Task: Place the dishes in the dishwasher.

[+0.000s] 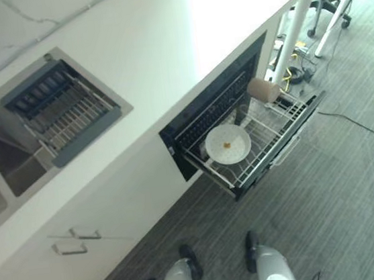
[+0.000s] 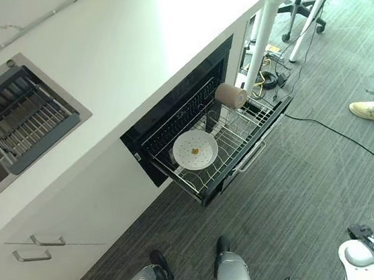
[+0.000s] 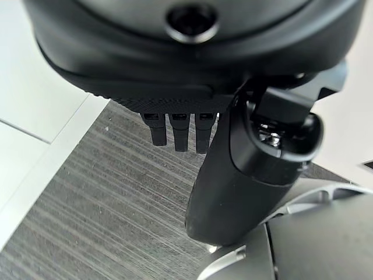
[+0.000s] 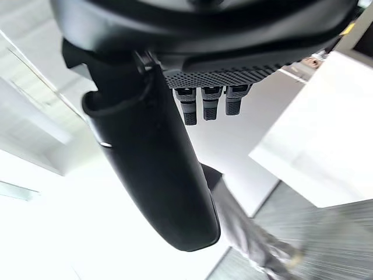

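The dishwasher under the white bench is open, with its wire rack pulled out over the floor. A white plate with a small orange crumb lies flat in the rack's near left part, and a tan cup lies on its side at the far right end. The sink with a dark drainer sits on the left. The left hand and right hand are both empty, fingers relaxed and straight. A person's shoe is on the far right.

Plate in pulled-out dishwasher rack, cup behind it, sink far left w/ drainer
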`<state>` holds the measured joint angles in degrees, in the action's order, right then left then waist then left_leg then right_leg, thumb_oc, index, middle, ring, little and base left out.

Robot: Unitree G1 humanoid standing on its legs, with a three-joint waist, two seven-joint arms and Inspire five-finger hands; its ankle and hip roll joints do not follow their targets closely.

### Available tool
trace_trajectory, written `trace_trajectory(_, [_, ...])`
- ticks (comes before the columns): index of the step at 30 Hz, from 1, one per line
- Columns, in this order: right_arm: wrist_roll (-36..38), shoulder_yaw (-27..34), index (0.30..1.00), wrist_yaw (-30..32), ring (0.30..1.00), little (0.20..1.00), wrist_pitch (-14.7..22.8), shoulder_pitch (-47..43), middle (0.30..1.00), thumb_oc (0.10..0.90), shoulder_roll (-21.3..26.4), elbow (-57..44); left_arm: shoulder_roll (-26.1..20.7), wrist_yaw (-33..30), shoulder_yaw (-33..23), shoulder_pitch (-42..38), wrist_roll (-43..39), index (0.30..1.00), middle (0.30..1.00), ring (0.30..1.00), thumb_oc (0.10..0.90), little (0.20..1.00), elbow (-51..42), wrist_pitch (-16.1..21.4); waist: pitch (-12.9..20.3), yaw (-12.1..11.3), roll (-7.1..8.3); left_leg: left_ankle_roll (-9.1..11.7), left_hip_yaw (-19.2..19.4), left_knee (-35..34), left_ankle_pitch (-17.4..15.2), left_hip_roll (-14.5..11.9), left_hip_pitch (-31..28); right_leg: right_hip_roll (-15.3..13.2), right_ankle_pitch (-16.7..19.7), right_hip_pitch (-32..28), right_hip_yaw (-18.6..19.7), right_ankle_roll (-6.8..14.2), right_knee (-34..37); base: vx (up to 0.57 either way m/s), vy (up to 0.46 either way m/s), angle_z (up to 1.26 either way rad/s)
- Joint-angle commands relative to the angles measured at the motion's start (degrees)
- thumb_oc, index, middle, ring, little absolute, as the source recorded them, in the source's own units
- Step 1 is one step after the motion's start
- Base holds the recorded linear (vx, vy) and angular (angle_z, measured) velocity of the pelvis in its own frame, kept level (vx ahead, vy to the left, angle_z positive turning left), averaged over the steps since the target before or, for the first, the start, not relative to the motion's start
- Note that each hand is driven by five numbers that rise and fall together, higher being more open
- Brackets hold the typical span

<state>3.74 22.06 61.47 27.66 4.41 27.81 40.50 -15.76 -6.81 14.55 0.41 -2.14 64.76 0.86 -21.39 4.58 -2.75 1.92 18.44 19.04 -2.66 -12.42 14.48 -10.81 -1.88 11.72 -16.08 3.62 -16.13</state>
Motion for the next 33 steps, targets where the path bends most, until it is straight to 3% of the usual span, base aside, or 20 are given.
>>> trace_trajectory(1, [3.3, -1.3, 0.9, -4.4, 0.9, 0.9, 3.6, -4.5, 0.9, 0.8, 4.4, -2.6, 1.2, -0.3, 3.6, -1.7, -4.2, 0.9, 0.9, 0.9, 0.8, 0.9, -2.5, 1.7, -3.1, -0.8, -1.3, 1.7, -2.2, -1.9, -4.9, 0.1, -5.2, -1.7, -10.6, -3.7, 0.1, 2.1, -7.3, -0.01, 0.07, 0.03])
trace_trajectory(5, [4.1, -5.7, 0.9, -7.6, 0.9, 0.9, 3.1, -7.8, 0.9, 0.8, 4.5, 1.6, 1.0, -1.1, 4.5, -2.9, -6.6, 0.9, 0.9, 0.9, 0.8, 0.9, -3.5, 2.0, -4.7, -2.1, -1.86, 1.4, -2.8, -1.9, -4.2, 0.8, -3.3, -2.4, -11.1, -0.9, 0.0, 2.0, -10.4, -0.11, 0.022, 0.01])
trace_trajectory(10, [-2.1, -13.3, 0.9, -10.6, 0.9, 0.9, -1.1, -13.5, 0.9, 0.8, 6.7, 3.4, 0.3, -0.9, 4.5, -3.9, -7.9, 0.9, 0.9, 0.9, 0.8, 0.9, -5.0, 2.5, -6.9, -4.3, -2.76, 0.7, -4.1, -1.9, -3.3, 2.5, -0.8, -3.3, -11.7, 2.7, -0.2, 1.9, -14.3, -0.09, 0.013, 0.05])
trace_trajectory(14, [-3.1, -18.1, 0.9, -12.2, 0.9, 0.9, -3.4, -17.9, 0.9, 0.8, 9.2, 5.4, -0.5, -0.9, 5.0, -4.8, -7.4, 0.9, 0.9, 0.9, 0.8, 0.9, -5.5, 3.0, -8.3, -6.0, -3.16, 0.4, -5.1, -1.9, -2.4, 3.3, 1.4, -4.0, -12.0, 5.3, -0.6, 1.8, -16.9, -0.07, -0.008, 0.19])
trace_trajectory(25, [-7.2, -26.8, 0.9, -17.3, 0.9, 0.9, -1.1, -31.5, 0.9, 0.8, 18.9, 5.3, -3.0, 0.3, 6.2, -5.0, -9.0, 0.9, 0.9, 0.9, 0.8, 0.9, -8.3, 5.2, -8.4, -11.7, -5.02, -1.3, -7.9, -1.9, -0.2, 6.0, 10.3, -5.3, -12.8, 15.4, -1.4, 1.5, -24.2, -0.01, 0.025, 0.19])
trace_trajectory(33, [-10.8, -34.1, 0.9, -21.4, 0.9, 0.9, -4.6, -47.6, 0.9, 0.8, 24.4, 1.3, -4.7, 2.9, 4.5, -4.5, -8.8, 0.9, 0.9, 0.9, 0.8, 0.9, -8.4, 6.2, -8.4, -15.6, -5.24, -2.2, -11.0, -1.9, 0.6, 8.1, 13.7, -4.3, -11.1, 17.5, -1.8, 1.8, -22.4, 0.1, 0.057, 0.15])
